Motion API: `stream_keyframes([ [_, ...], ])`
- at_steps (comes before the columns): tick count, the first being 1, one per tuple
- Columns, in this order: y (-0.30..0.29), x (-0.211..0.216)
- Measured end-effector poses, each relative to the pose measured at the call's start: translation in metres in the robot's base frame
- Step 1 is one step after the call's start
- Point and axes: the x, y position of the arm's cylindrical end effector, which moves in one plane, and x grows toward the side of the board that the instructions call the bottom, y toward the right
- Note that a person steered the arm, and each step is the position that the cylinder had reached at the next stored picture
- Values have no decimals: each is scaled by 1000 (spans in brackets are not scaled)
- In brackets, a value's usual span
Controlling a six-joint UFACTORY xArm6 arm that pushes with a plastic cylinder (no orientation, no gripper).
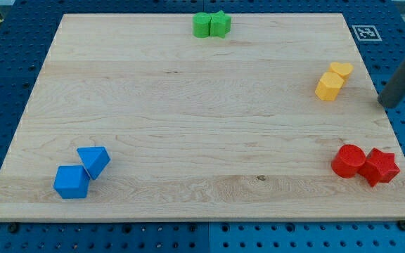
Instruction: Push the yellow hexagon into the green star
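The yellow hexagon (328, 86) sits near the view's right edge of the wooden board, touching a yellow heart (342, 69) just above and to its right. The green star (202, 24) lies at the view's top centre, touching a green cylinder (220, 24) on its left. My tip (385, 104) is at the board's right edge, to the right of and slightly below the yellow hexagon, apart from it. The rod rises toward the view's upper right.
A red cylinder (348, 161) and a red star (380, 166) touch at the lower right. A blue triangle (93, 160) and a blue cube (72, 182) touch at the lower left. The board (188, 126) lies on a blue perforated table.
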Motion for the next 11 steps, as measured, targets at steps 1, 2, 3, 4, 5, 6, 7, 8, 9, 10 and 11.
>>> stream_keyframes([
  [1,-42,-9],
  [2,-80,-19],
  [3,-96,-32],
  [4,-117,-32],
  [5,-140,-33],
  [6,-160,-42],
  [7,-178,-52],
  [8,-188,-71],
  [9,-205,-98],
  [10,-228,-128],
  [11,-250,-159],
])
